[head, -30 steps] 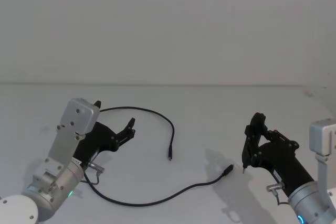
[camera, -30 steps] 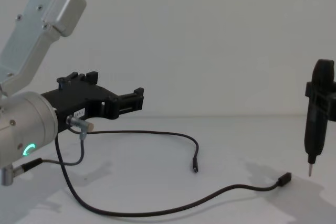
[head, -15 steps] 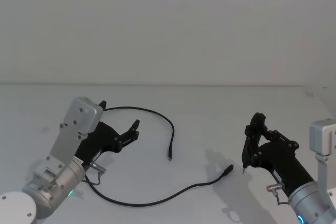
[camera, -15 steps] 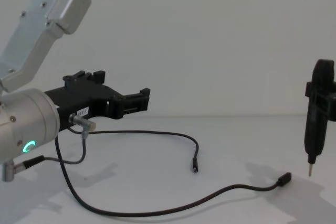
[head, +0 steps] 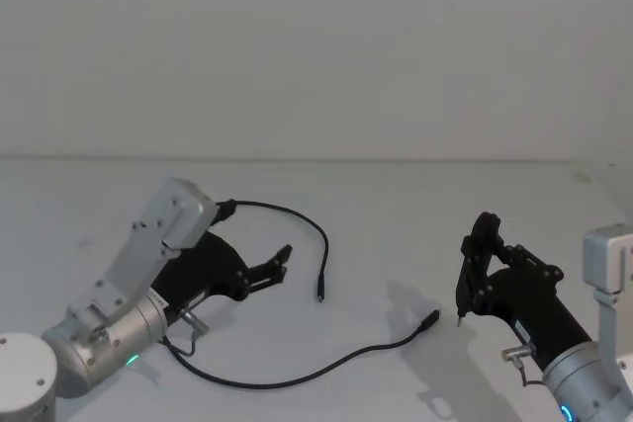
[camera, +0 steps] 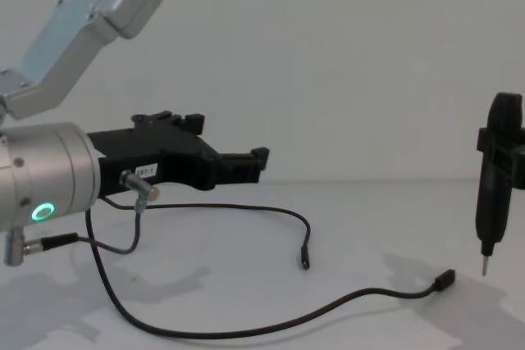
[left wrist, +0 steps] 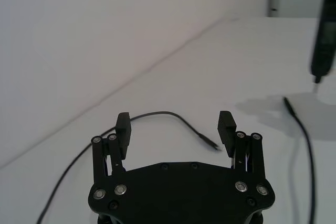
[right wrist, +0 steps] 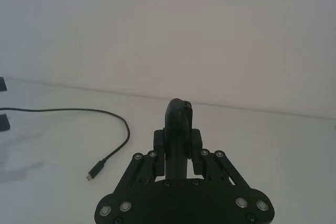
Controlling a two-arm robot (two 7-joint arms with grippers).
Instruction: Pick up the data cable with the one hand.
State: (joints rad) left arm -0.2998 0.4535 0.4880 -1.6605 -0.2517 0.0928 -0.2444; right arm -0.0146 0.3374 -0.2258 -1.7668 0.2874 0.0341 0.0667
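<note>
The data cable (head: pixel 323 236) lies in a loose black curve on the white table, one plug (head: pixel 319 295) near the middle and the other plug (head: pixel 428 320) further right. My left gripper (head: pixel 255 234) hovers open over the cable's left arc, nothing between its fingers. In the left wrist view the cable (left wrist: pixel 157 113) runs just past the left gripper (left wrist: pixel 175 124). In the chest view the left gripper (camera: pixel 230 141) hangs above the cable (camera: pixel 369 291). My right gripper (head: pixel 487 269) stands to the right, shut on a black pen-like tool (camera: pixel 498 170) whose metal tip points down near the right plug.
A short grey wire (camera: pixel 135 202) with metal connectors hangs at the left wrist. The white table (head: pixel 396 205) runs back to a plain white wall. In the right wrist view, the cable (right wrist: pixel 79 110) lies to the side of the held tool (right wrist: pixel 178 124).
My left gripper has moved to the right over the cable's arc, still open. The right arm and the cable have not moved.
</note>
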